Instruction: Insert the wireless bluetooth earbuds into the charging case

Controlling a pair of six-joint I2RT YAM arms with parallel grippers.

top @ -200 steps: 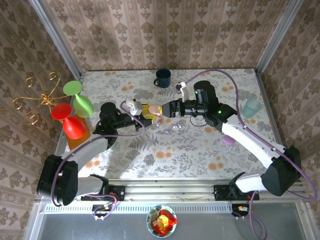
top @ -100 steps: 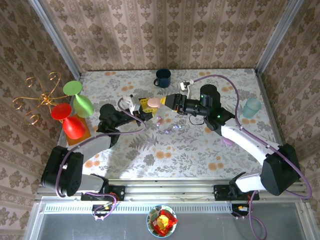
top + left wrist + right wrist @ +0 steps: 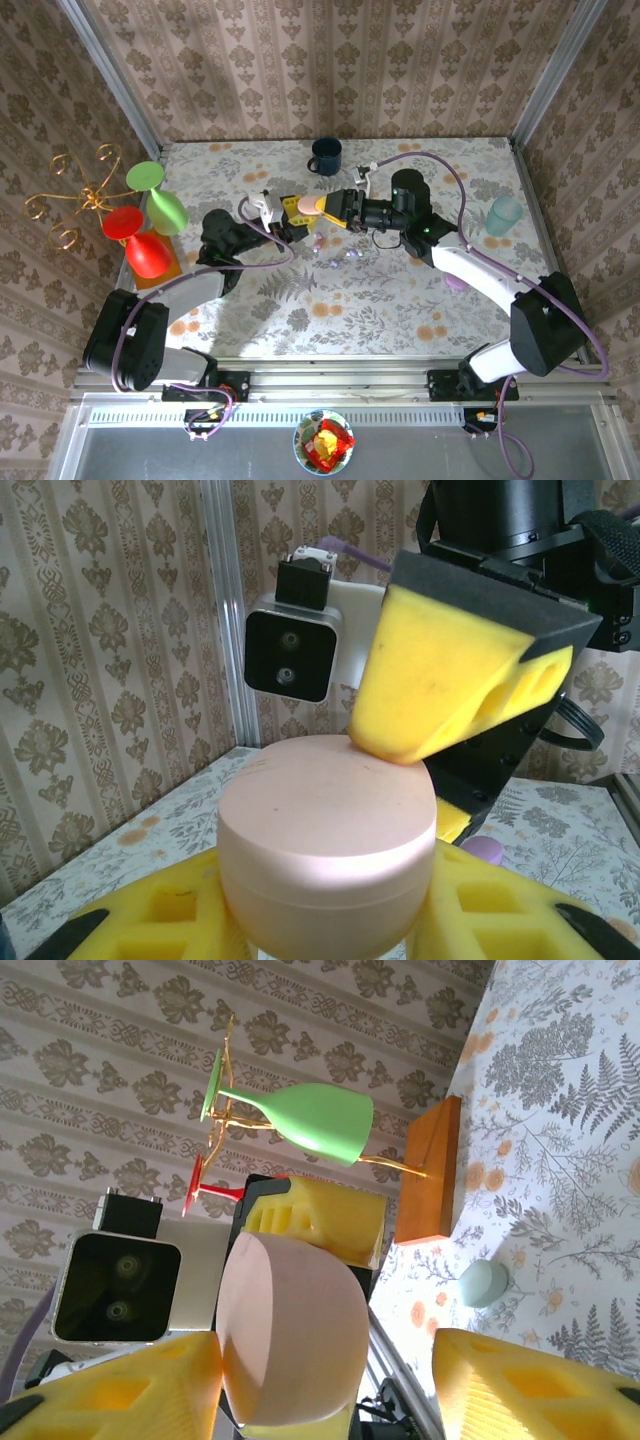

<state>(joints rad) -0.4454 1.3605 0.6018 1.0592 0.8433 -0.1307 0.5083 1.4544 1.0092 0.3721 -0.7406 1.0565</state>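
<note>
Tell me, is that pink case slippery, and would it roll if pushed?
Probably a bit slippery: the pink case looks smooth, with nothing to catch on. It might roll or wobble, since its edges are rounded. It seems stiff: the left gripper squeezes it and no dent shows.

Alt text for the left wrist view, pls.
A closed pink oval case sits clamped between the left hand's yellow foam fingers. The right hand is at upper right, one yellow finger touching the case's top edge; its camera and patterned wallpaper lie behind.
</note>
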